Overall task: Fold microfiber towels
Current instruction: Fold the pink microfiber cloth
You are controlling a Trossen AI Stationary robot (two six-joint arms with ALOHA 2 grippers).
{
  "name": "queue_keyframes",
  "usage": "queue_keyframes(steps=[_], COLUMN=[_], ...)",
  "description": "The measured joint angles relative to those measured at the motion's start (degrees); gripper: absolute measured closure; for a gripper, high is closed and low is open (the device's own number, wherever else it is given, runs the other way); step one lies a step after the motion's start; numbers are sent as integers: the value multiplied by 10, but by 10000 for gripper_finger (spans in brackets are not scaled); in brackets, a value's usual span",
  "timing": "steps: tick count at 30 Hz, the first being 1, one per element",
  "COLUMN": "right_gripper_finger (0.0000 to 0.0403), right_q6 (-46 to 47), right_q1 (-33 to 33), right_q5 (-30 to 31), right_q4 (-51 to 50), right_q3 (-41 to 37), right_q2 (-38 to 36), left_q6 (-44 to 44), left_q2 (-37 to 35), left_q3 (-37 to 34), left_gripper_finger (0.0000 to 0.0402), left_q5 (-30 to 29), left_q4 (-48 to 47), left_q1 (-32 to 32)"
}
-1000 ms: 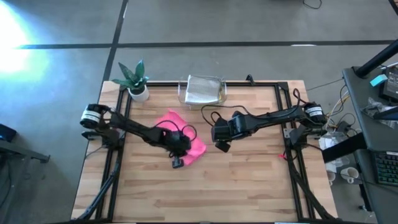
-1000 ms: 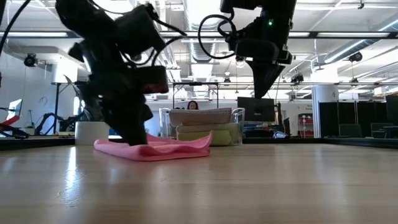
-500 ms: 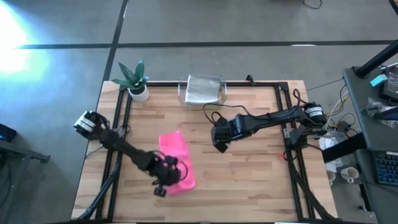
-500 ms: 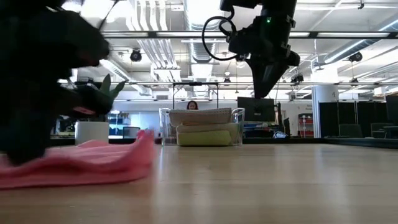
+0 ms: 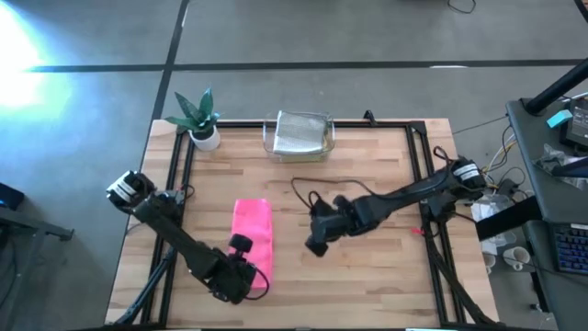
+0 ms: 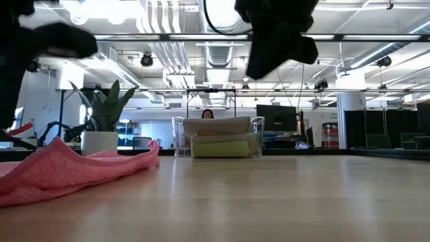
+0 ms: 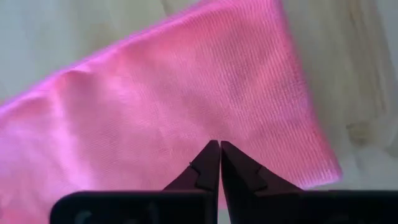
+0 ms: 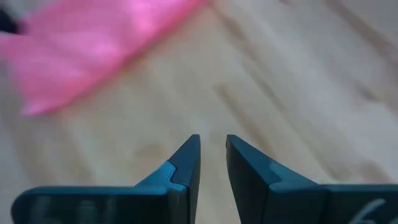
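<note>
A pink towel (image 5: 252,230) lies on the wooden table (image 5: 367,285) as a long narrow strip running from far to near; it also shows in the low view (image 6: 74,171) and in the left wrist view (image 7: 186,99). My left gripper (image 5: 248,279) is shut at the strip's near end. My right gripper (image 5: 317,245) is slightly open and empty, above the bare table to the right of the towel (image 8: 213,146). More folded towels, grey over lime green, lie in a clear tray (image 5: 299,135) at the far edge. My left gripper is at the pink towel's near end (image 7: 214,134), its shut fingers coming from above and the near side. The fingertips hide the place of contact, so layers and edge cannot be told. The near end stands raised (image 6: 57,144); the rest lies slack on the table.
A potted plant (image 5: 200,119) stands at the far left corner. The clear tray (image 6: 216,138) stands mid far edge. Black frame rails run along the table's left (image 5: 175,184) and right (image 5: 427,184) sides. Bare wood lies to the right of the towel and near the front edge.
My left gripper has gone toward the table's near edge, drawing the pink towel with it. The towel has changed from a bunched heap into a long narrow strip, its far end trailing behind. My right gripper has moved toward the near edge and a little left.
</note>
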Motion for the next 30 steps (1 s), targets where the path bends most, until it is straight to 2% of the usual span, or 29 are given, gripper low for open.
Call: queue_keyframes(steps=[8, 11, 17, 20, 23, 27, 30], right_gripper_finger=[330, 325, 298, 275, 249, 219, 207], right_q6=[-52, -60, -104, -145, -195, -268, -323], right_q1=[51, 64, 87, 95, 98, 98, 98], right_q5=[0, 0, 0, 0, 0, 1, 1], right_q4=[134, 175, 244, 296, 350, 387, 397], right_q3=[0, 0, 0, 0, 0, 0, 0], right_q2=[0, 0, 0, 0, 0, 0, 7], left_q6=[0, -1, -11, -61, -122, -196, -264], left_q2=[-4, -5, -7, -8, -9, -23, -27], left_q3=[79, 106, 167, 198, 221, 225, 220], left_gripper_finger=[396, 372, 297, 267, 257, 259, 266], left_q5=[-6, -8, -9, -8, -8, -10, -66], left_q4=[-46, -84, -200, -275, -340, -340, -331], left_q1=[0, 0, 0, 0, -5, -37, -83])
